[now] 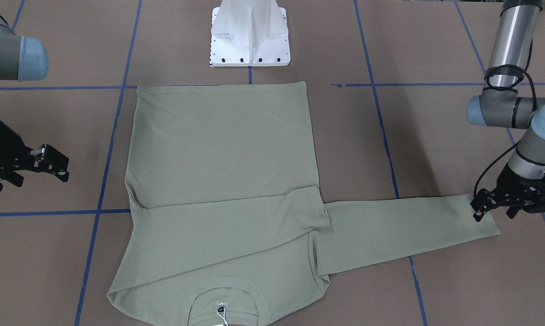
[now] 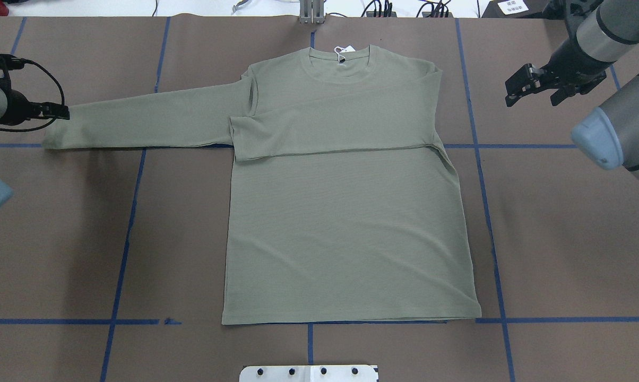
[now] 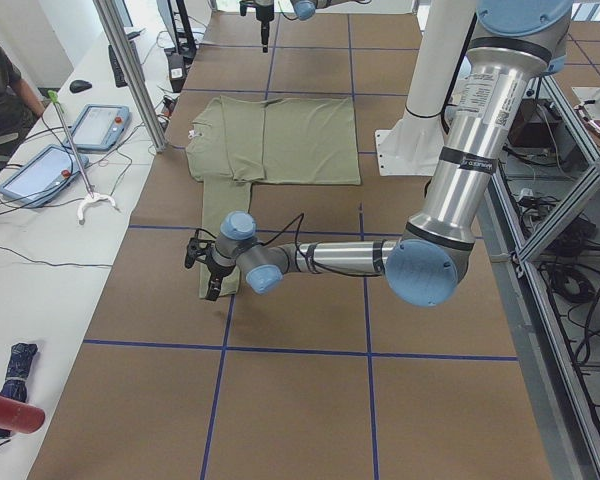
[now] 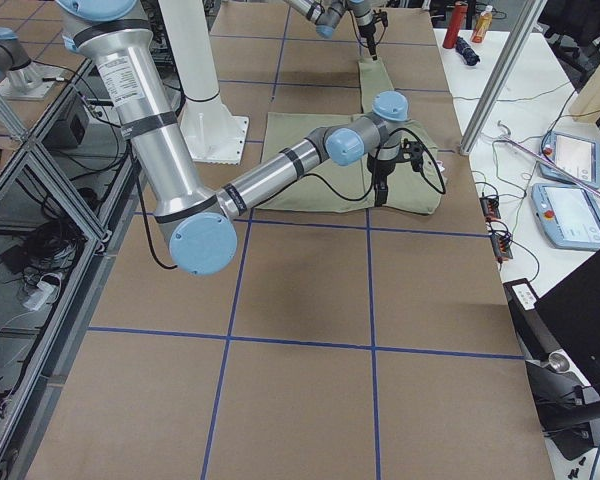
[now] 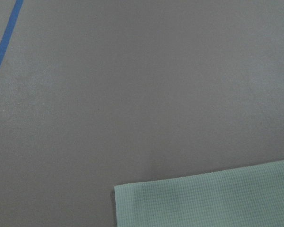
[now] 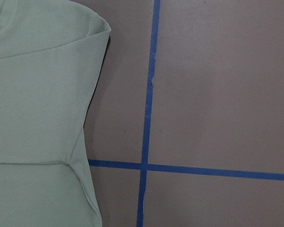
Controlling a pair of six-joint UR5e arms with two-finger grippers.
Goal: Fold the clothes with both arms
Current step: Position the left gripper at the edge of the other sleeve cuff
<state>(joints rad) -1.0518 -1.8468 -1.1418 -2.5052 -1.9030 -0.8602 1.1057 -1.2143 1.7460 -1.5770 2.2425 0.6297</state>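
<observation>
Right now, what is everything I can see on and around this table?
shirt: one, sage green, flat mid-table, one sleeve folded across the chest, the other stretched out sideways
paper tag: one, white, at the shirt's collar
table: one, brown, crossed by blue tape lines
pedestal base: one, white, just beyond the shirt's hem
tablets: two, grey, on the side bench
person: one, dark top, at the bench's far end
left gripper: one, black, open, at the stretched sleeve's cuff
right gripper: one, black, open, above bare table beside the folded shoulder
</observation>
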